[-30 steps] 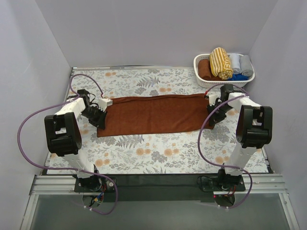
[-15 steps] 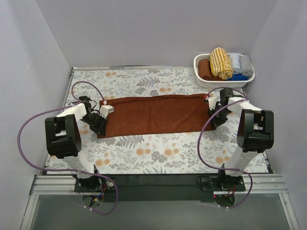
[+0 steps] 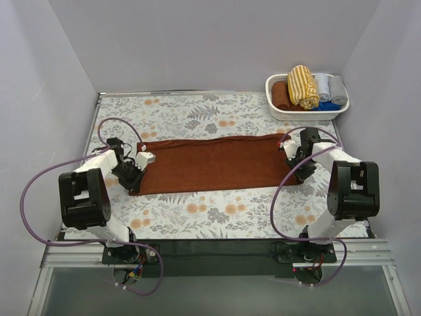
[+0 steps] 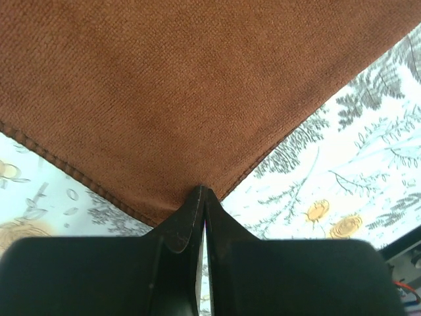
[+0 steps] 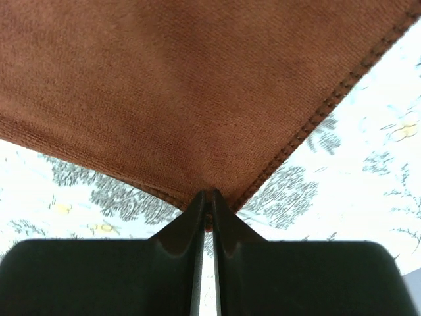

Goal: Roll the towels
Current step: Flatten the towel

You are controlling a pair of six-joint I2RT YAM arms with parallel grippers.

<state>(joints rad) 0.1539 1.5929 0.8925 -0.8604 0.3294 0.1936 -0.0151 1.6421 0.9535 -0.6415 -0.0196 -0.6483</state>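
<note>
The left gripper [image 4: 202, 192] is clenched on the near left corner of the rust-brown towel [image 3: 210, 161], its jaws pressed together over the hem. The right gripper [image 5: 207, 195] pinches the near right corner the same way. Between them the towel lies flat across the middle of the top view, its long axis running left to right over the floral table [image 3: 197, 210]. The mustard-yellow striped towel [image 3: 302, 85] sits rolled in the white basket [image 3: 309, 113] at upper right, its axis pointing away from the arms.
</note>
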